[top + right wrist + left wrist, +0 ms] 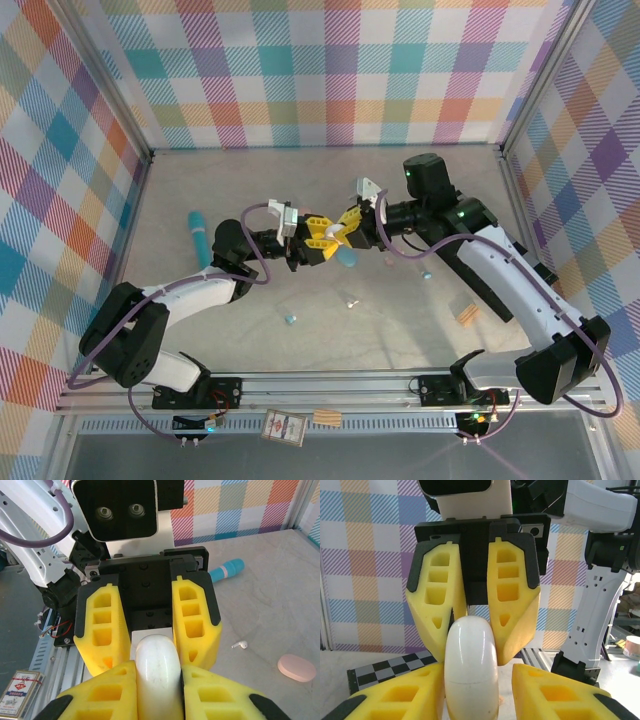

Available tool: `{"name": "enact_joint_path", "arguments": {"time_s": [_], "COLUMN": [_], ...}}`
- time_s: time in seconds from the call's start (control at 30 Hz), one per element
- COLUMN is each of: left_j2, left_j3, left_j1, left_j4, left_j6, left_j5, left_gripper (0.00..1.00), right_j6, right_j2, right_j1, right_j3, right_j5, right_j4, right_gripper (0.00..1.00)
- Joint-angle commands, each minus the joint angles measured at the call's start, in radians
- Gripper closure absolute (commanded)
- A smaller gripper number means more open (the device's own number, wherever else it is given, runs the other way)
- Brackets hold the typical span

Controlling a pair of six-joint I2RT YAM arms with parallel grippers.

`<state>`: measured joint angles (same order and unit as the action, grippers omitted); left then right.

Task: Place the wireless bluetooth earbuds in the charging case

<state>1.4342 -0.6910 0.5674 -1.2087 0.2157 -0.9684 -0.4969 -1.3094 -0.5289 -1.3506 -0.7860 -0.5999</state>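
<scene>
My two grippers meet nose to nose above the middle of the table, left gripper (316, 240) and right gripper (342, 232). Between them is the white oval charging case (471, 665). In the right wrist view my right gripper (157, 672) is shut on the case (157, 662), both pads pressed to its sides. In the left wrist view my left gripper (479, 672) is open: its left pad touches the case and a gap shows on the right. A white earbud (240, 644) lies on the table. Small nubs lie at the front (350, 300), (290, 318).
A long teal-blue cylinder (198, 238) lies at the left. A pale pink oval case (296, 667) rests on the table near the white earbud. A small teal piece (425, 273) and a tan piece (467, 315) lie to the right. A card deck (283, 427) sits past the front rail.
</scene>
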Motion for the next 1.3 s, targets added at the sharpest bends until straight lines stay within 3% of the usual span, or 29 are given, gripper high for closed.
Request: {"name": "enact_joint_path", "arguments": {"time_s": [0.0,0.27,0.63,0.8,1.0,1.17,1.27], "left_j2": [-0.018,-0.055,-0.064,-0.055,-0.052,-0.06,-0.079], "left_j3": [-0.028,-0.053,-0.076,-0.08,-0.079,-0.067,-0.062], "left_j1": [0.011,0.025,0.043,0.049,0.052,0.052,0.052], "left_j4": [0.039,0.253,0.282,0.282,0.29,0.3,0.349], "left_j6": [-0.035,-0.142,-0.135,-0.127,-0.137,-0.185,-0.242], "left_j5": [-0.017,0.001,0.003,-0.001,-0.013,-0.023,-0.024], "left_gripper": [0.61,0.63,0.64,0.7,0.9,0.94,0.94], "right_j6": [0.0,-0.008,-0.02,-0.024,-0.029,0.009,0.082], "right_j2": [0.024,0.015,-0.01,-0.02,-0.023,-0.007,0.014], "right_j1": [-0.002,-0.002,-0.003,-0.002,-0.002,-0.002,0.0], "right_j3": [-0.022,-0.033,-0.034,-0.03,-0.027,-0.013,0.003], "right_j5": [-0.016,-0.02,-0.016,-0.015,0.002,0.082,0.203], "right_j4": [0.007,-0.008,-0.022,-0.021,-0.028,0.025,0.107], "right_gripper": [0.79,0.8,0.81,0.81,0.8,0.54,0.46]}}
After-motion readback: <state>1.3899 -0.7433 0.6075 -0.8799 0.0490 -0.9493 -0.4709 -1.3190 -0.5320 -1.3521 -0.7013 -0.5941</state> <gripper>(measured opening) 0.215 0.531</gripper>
